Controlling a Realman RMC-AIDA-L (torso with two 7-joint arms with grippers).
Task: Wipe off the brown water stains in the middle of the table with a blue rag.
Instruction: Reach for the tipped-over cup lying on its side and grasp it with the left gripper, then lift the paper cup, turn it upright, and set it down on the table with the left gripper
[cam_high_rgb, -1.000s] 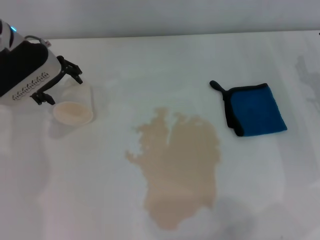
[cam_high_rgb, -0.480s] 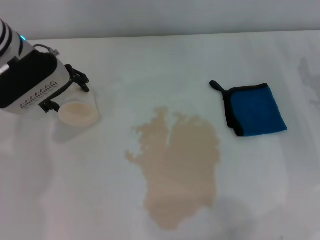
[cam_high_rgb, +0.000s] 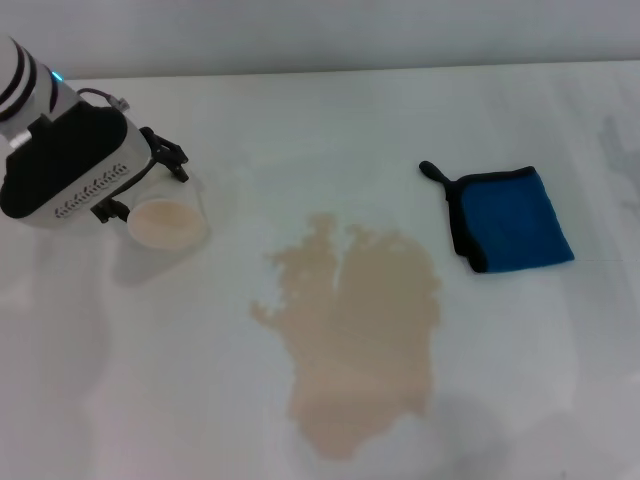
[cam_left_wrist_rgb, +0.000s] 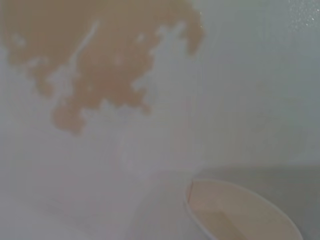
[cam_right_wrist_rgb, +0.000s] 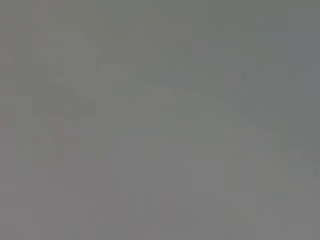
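Left gripper (cam_high_rgb: 160, 185) shifted right; blue rag (cam_high_rgb: 512, 220) far.

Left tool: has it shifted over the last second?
Yes. The left tool, nudging the paper cup, has moved rightward, toward the brown water stains, which stayed put.

The paper cup (cam_left_wrist_rgb: 240, 212) is cut off; the right wrist view is featureless grey.

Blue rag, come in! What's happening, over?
Blue rag untouched, flat beside brown water stains. Left gripper nudging paper cup. Right gripper out of view. Nothing blocking.
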